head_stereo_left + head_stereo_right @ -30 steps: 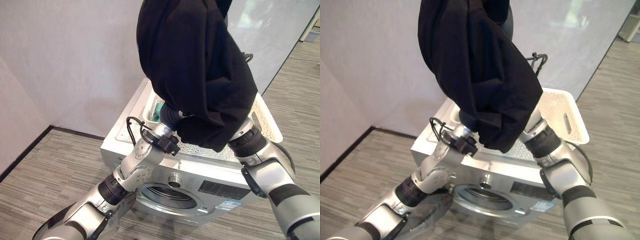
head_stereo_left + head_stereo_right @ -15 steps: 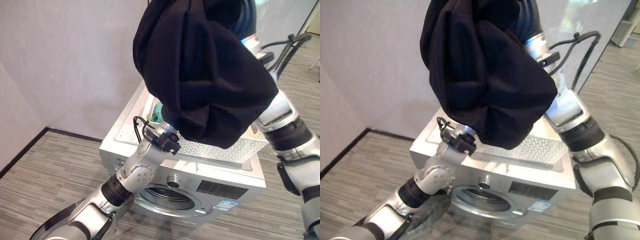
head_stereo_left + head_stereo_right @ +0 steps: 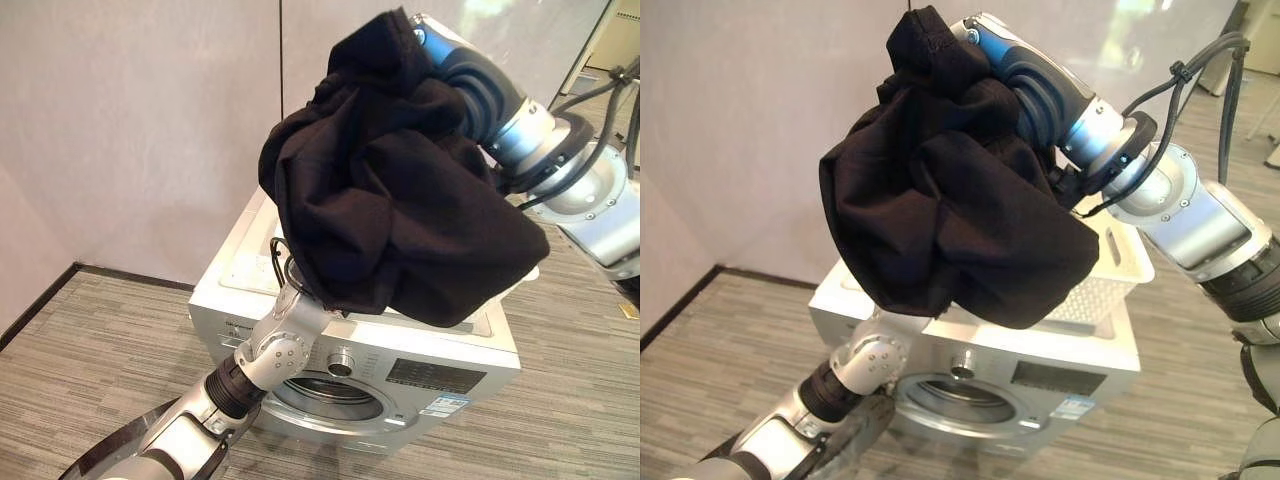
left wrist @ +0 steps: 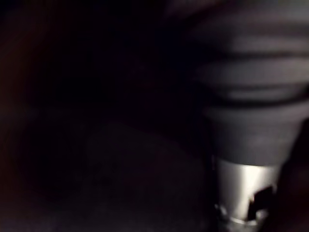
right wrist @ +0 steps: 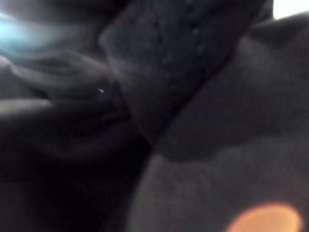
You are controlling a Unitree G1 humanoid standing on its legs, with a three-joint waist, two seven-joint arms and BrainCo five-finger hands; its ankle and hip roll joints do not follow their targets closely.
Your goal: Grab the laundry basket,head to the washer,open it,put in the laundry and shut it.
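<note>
Left eye view: washer [image 3: 400, 350] on grey floor [image 3: 90, 350]

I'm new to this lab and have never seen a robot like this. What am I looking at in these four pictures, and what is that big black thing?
It is a humanoid robot doing laundry. Two pictures come from the two eyes of a camera on its head, looking down; they show one scene from nearly the same spot. The other two come from cameras on its wrists, and here both look into dark cloth from very close.

The big black thing is a bundle of black clothing, lifted high above a front-loading washing machine. The right hand reaches into the top of the bundle; its fingers are buried in cloth, so the grip itself is hidden. The left arm comes up from below with its hand hidden behind the bundle.

A white perforated laundry basket sits on top of the washer. The round door faces the robot.
</note>
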